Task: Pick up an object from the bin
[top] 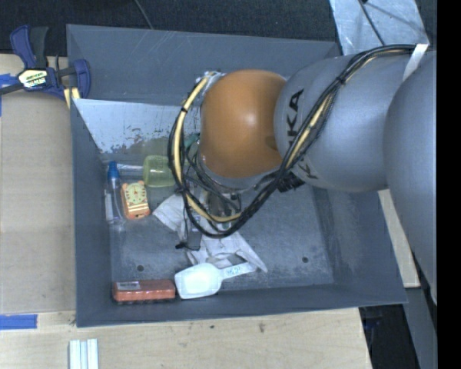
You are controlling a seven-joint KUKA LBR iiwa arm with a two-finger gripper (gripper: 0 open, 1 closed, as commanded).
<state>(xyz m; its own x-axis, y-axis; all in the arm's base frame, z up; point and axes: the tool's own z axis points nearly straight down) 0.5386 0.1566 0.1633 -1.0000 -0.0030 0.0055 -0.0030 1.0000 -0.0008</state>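
My gripper [213, 207] hangs low over the middle of the bin, mostly hidden under the arm's orange cover and cables. It is above a crumpled white wrapper [167, 211] and a flat white packet [232, 257]. Just left of it lie a pale green translucent block [157, 172] and a small orange and yellow box [135, 201]. A white plastic scoop-shaped piece [197, 282] lies toward the front wall, below the gripper. Nothing shows as held.
A clear tube with a blue cap [111, 194] lies along the left wall. A reddish-brown bar [144, 290] rests in the front left corner. The arm covers the bin's back and right parts.
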